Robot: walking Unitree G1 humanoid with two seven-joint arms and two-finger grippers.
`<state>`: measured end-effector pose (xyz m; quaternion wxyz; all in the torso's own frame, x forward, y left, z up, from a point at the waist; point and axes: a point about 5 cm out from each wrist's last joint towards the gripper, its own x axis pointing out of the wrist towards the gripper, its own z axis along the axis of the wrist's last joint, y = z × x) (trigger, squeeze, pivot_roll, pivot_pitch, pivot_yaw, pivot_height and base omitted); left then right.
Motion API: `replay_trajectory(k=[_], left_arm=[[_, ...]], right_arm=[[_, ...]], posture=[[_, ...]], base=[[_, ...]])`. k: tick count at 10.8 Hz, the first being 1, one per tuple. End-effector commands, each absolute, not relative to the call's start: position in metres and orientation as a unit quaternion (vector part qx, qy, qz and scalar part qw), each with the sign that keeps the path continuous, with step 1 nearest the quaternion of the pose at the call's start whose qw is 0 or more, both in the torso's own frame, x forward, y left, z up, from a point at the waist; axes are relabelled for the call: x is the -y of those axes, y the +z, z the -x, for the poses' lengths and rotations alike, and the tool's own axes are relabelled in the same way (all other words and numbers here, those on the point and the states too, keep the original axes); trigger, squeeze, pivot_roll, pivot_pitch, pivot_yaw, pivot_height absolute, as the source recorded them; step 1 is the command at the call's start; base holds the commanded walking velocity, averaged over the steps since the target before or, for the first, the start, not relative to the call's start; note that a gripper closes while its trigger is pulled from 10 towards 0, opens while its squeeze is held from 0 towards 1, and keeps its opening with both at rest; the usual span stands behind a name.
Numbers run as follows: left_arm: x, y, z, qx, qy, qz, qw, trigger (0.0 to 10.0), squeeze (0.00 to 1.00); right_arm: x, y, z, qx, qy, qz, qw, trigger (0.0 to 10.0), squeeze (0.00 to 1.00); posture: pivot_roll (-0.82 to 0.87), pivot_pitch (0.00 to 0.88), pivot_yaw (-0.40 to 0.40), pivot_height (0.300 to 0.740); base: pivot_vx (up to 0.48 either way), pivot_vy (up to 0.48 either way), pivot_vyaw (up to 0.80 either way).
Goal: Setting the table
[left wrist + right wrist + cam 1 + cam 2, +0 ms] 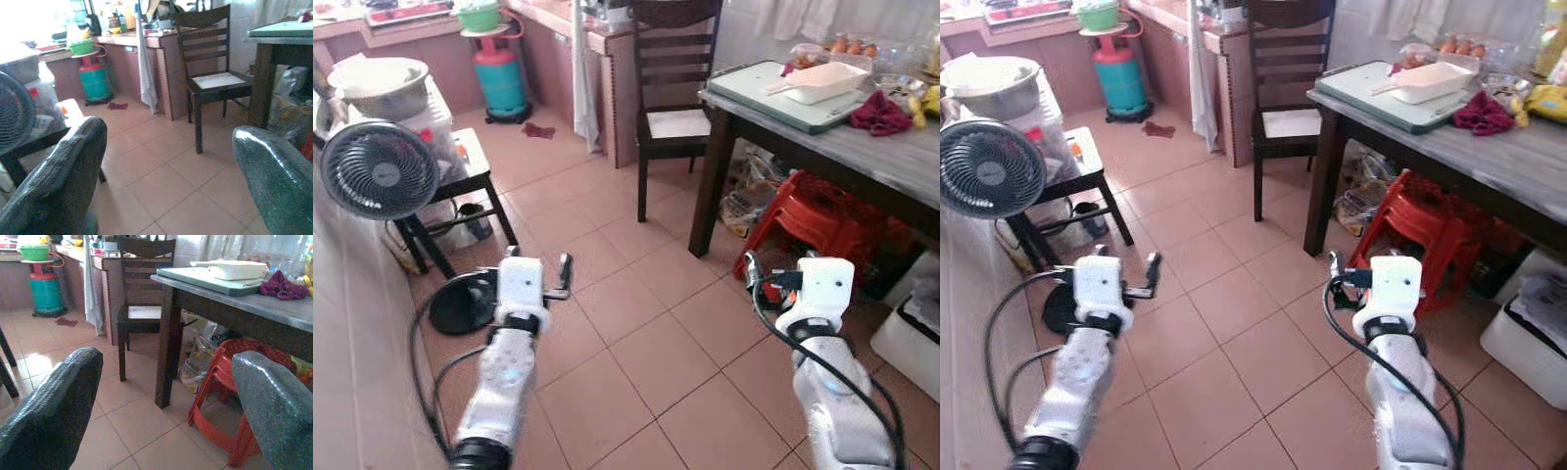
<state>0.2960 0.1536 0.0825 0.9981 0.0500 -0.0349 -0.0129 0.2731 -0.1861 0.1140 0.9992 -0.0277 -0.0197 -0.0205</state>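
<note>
The surface (862,157) stands ahead and to the robot's right, carrying a green tray (783,98) with a white dish (822,80) lying on it, handle pointing toward the chair (674,88). The right hand (754,269) is the nearer, low beside the red stools (808,220), well short of the tray. The left hand (538,264) hovers over floor. Both hands are spread wide, empty.

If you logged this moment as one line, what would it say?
left gripper open, empty, above floor | right gripper open, empty, facing table | white tray on table | dark chair beside table
</note>
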Motion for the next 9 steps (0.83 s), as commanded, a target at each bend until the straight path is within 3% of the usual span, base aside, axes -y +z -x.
replay_trajectory(k=[1, 6, 9], left_arm=[[-0.163, 0.084, -0.296, 0.038, 0.002, -0.056, 0.998, 10.0, 0.0], [-0.167, 0.087, -0.289, 0.047, 0.041, -0.061, 0.996, 10.0, 0.0], [-0.152, 0.089, -0.29, 0.039, -0.022, -0.058, 0.997, 10.0, 0.0]], right_arm=[[0.18, 0.118, -0.274, 0.032, -0.006, 0.03, 0.999, 10.0, 0.0], [0.168, 0.115, -0.28, 0.025, 0.029, 0.03, 0.999, 10.0, 0.0], [0.173, 0.113, -0.273, 0.016, 0.002, 0.009, 1.0, 10.0, 0.0]], posture=[[-0.08, 0.0, 0.053, 0.74], [-0.03, 0.0, 0.033, 0.74], [-0.05, 0.0, 0.057, 0.74]], base=[[0.0, 0.0, 0.0], [0.0, 0.0, 0.0], [0.0, 0.0, 0.0]])
